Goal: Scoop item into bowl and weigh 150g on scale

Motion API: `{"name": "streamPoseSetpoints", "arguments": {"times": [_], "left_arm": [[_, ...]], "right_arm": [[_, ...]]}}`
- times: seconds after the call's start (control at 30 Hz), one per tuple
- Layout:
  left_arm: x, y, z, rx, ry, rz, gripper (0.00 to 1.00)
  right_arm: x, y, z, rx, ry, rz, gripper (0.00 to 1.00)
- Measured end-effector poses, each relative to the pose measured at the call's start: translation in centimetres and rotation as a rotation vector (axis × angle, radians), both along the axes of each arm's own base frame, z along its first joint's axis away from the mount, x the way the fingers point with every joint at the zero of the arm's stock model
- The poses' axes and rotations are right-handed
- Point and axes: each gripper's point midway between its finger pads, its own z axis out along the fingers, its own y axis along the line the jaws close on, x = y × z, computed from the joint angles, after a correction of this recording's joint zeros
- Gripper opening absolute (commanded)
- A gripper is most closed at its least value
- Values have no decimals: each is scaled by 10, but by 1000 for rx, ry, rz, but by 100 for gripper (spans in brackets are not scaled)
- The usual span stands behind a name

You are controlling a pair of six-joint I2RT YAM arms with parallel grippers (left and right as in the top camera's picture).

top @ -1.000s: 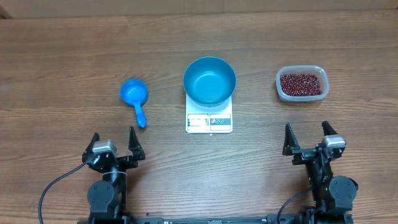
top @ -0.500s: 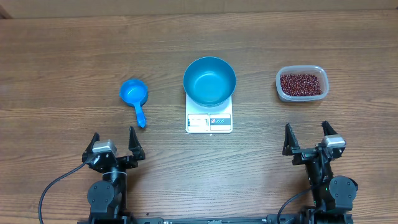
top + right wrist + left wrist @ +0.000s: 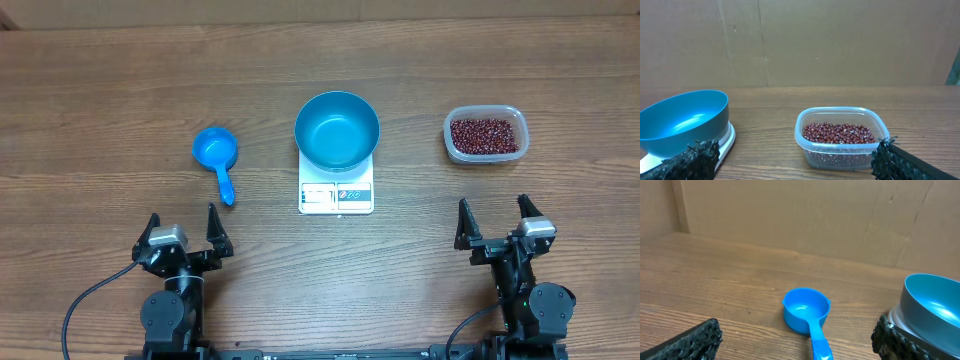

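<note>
Just wooden table (image 3: 100, 80) under scale (image 3: 336, 196), cardboard (image 3: 790, 215) behind.

Blue bowl (image 3: 337, 130) and scoop (image 3: 215, 150), red-brown beans (image 3: 485, 135), white scale (image 3: 336, 197), perhaps red-marked

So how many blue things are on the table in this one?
2. The bowl sits on the scale at the centre. The scoop lies to the left of it, handle pointing toward the left arm. Nothing seems hidden.
</note>
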Motion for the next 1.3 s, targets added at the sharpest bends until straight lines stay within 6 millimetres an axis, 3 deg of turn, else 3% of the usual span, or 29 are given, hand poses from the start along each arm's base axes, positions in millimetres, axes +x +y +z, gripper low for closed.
{"name": "streamPoseSetpoints", "arguments": {"times": [0.23, 0.43, 0.5, 0.67, 0.77, 0.9, 1.07, 1.2, 1.3], "left_arm": [[1, -1, 17, 0, -69, -8, 100], [-6, -10, 22, -2, 5, -61, 100], [-14, -11, 42, -2, 11, -65, 100], [-36, -10, 122, -2, -5, -67, 100], [-39, -13, 160, -4, 56, -85, 100], [-24, -22, 188, -15, 223, -132, 100], [0, -31, 208, -36, 461, -173, 100], [17, -35, 205, -58, 666, -192, 100], [41, -38, 200, -67, 731, -201, 100]], "right_arm": [[0, 0, 0, 0, 0, 0, 100], [0, 0, 0, 0, 0, 0, 100], [0, 0, 0, 0, -1, 0, 100], [0, 0, 0, 0, 0, 0, 100], [0, 0, 0, 0, 0, 0, 100], [0, 0, 0, -1, -2, 0, 100], [0, 0, 0, -1, -1, 0, 100], [0, 0, 0, -3, -1, 0, 100], [0, 0, 0, -3, -2, 0, 100]]}}
